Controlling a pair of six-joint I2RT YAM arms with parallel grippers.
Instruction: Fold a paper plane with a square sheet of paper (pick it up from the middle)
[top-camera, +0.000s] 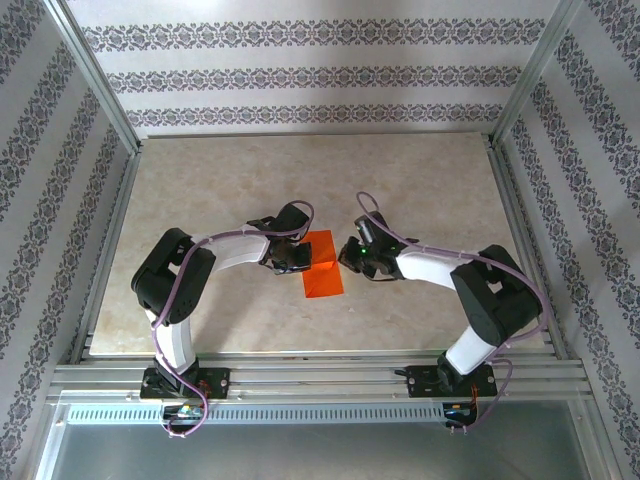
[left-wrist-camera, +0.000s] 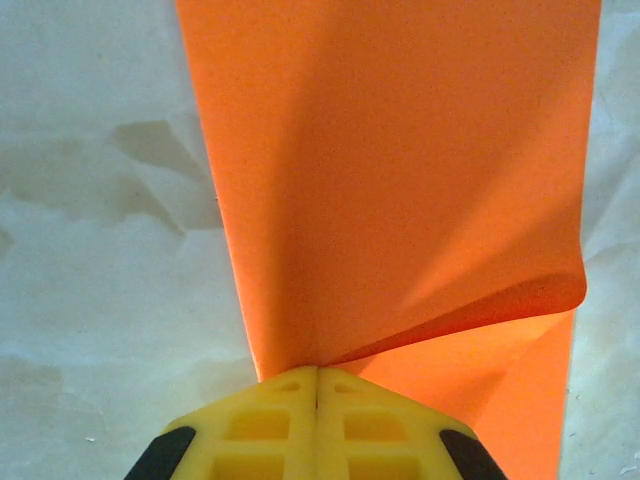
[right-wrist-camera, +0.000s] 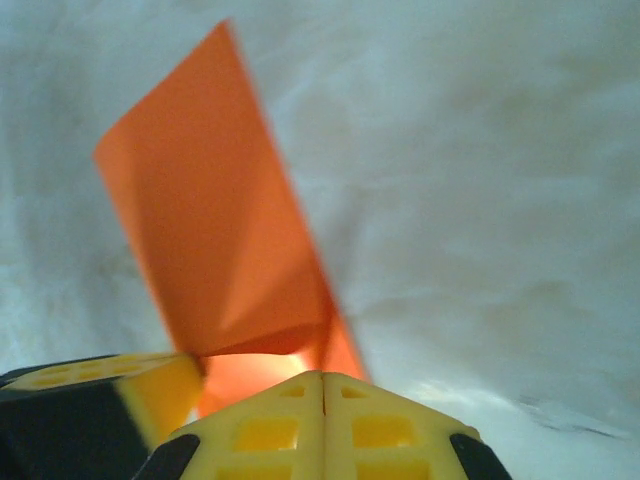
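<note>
Your left gripper (left-wrist-camera: 317, 380) is just left of the table (top-camera: 430, 180) centre, jaws together and pinched on the square sheet of paper (left-wrist-camera: 400, 170) — one flap curls up off the table. Your right gripper (right-wrist-camera: 322, 380) is just right of centre, jaws together at the sheet's edge — can't tell if it grips. The sheet sits mid-table.

No writing, label, brand, number or sign is legible on the thin orange-red paper sheet (top-camera: 323, 268), the pale marbled tabletop (top-camera: 430, 190) or the floral-striped wall panels (top-camera: 300, 75).
</note>
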